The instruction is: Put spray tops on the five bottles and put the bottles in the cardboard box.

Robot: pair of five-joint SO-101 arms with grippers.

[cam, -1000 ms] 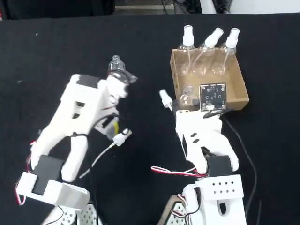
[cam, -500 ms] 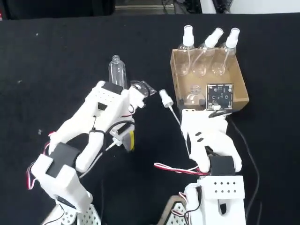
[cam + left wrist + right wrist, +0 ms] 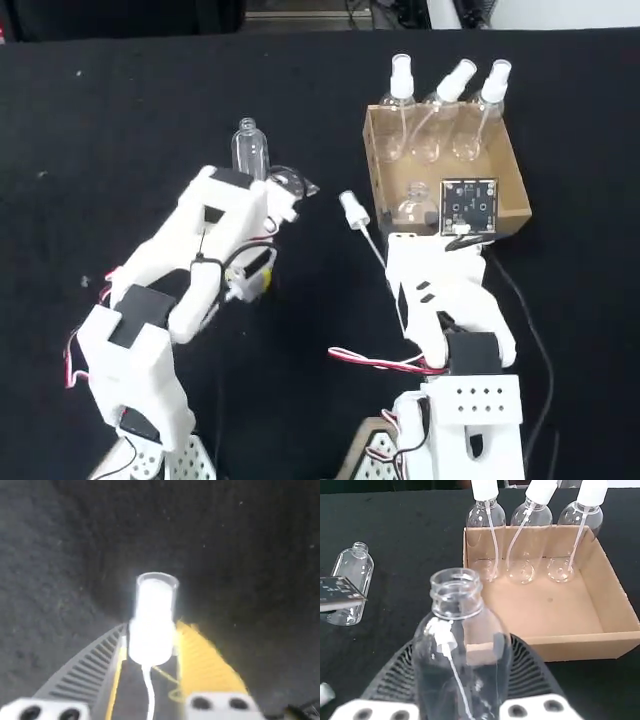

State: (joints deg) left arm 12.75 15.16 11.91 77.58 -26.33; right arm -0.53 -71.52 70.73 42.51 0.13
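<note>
Nearest me, the left gripper [image 3: 152, 635] was clamped on a white plastic spray top [image 3: 152, 622], its thin dip tube trailing back between the grey jaw and the yellow one. It was down at the black table [image 3: 120, 100], well apart from the other arm. The right gripper [image 3: 465, 655] was closed round the body of a clear, round-shouldered plastic bottle [image 3: 456, 630], held upright with its neck open, just in front of the box's near wall. A pale line showed through that bottle; it was probably the tube of a second white spray top [image 3: 352, 210] lying loose on the table beside it, though I couldn't be sure. Further off, another clear uncapped bottle [image 3: 250, 148] lay on the table by the left arm. Beyond lay the shallow brown cardboard box [image 3: 555, 610], with three capped bottles [image 3: 529, 525] leaning against its far wall.

So three were done, I judged, and the fourth was in hand. Next the held top would need bringing across and the tube threading into the open neck, squarely lined up, before seating the top on it.
</note>
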